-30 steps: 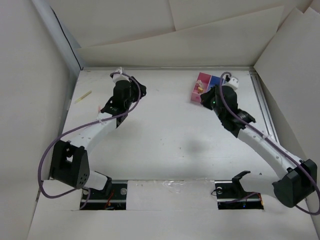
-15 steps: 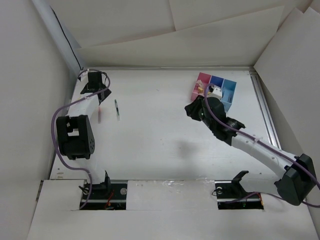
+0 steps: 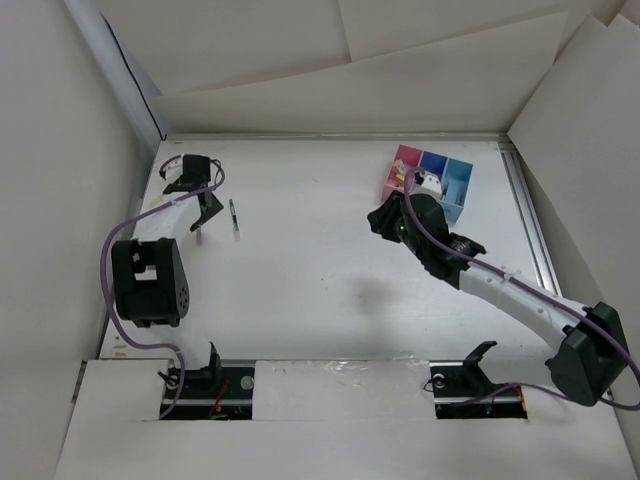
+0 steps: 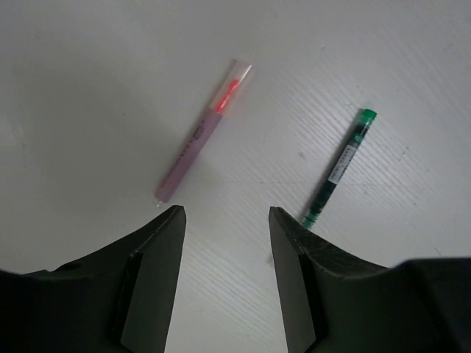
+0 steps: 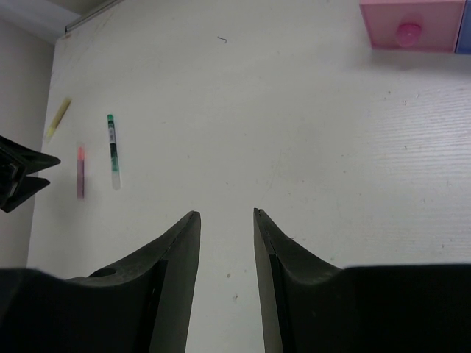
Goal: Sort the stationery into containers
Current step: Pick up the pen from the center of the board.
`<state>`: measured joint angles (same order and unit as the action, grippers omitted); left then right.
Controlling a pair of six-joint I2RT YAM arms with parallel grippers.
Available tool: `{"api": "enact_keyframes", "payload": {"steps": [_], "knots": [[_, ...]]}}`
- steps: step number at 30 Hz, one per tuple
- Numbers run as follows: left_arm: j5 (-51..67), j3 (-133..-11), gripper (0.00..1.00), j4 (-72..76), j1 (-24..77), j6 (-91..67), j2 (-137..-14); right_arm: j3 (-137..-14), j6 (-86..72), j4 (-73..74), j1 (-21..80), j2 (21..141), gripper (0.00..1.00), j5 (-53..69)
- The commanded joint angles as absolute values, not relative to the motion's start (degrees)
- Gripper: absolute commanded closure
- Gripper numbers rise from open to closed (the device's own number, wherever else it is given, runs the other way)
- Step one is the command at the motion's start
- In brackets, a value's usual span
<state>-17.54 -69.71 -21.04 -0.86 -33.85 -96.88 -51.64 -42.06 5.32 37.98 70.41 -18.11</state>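
A pinkish pen (image 4: 202, 132) and a green pen (image 4: 340, 168) lie on the white table just ahead of my open, empty left gripper (image 4: 227, 213). From above, the left gripper (image 3: 205, 200) is at the far left, next to the green pen (image 3: 234, 218) and the pinkish pen (image 3: 199, 234). The pink (image 3: 404, 168), dark blue (image 3: 433, 161) and light blue (image 3: 459, 178) bins stand at the far right. My right gripper (image 3: 383, 220) is open and empty, just in front of them. The right wrist view shows the pink bin (image 5: 434, 33) holding a small pink piece (image 5: 408, 31).
In the right wrist view a yellow pencil (image 5: 57, 118) lies at the far left beyond the green pen (image 5: 112, 151) and the pinkish pen (image 5: 80, 170). White cardboard walls surround the table. A metal rail (image 3: 530, 215) runs along the right side.
My left arm swung from mid-table to the far-left corner, uncovering the two pens, then settled over them. My right gripper drew back from the bins toward the table's middle.
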Motion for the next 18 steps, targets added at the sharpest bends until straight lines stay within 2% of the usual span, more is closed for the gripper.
{"api": "enact_keyframes", "payload": {"steps": [1, 12, 18], "knots": [[-22.8, -69.7, 0.54, -25.7, -1.1, -30.9, -96.9, -52.5, -41.3, 1.9, 38.3, 68.5, 0.59, -17.9], [-25.0, -73.7, 0.59, -27.1, -1.1, -22.9, -102.6, -51.9, -41.3, 1.9, 37.8, 67.4, 0.59, -17.4], [-25.0, -74.8, 0.65, -27.1, -1.1, -21.1, -105.5, -51.9, -41.3, 1.9, 37.8, 66.9, 0.58, -16.9]]}}
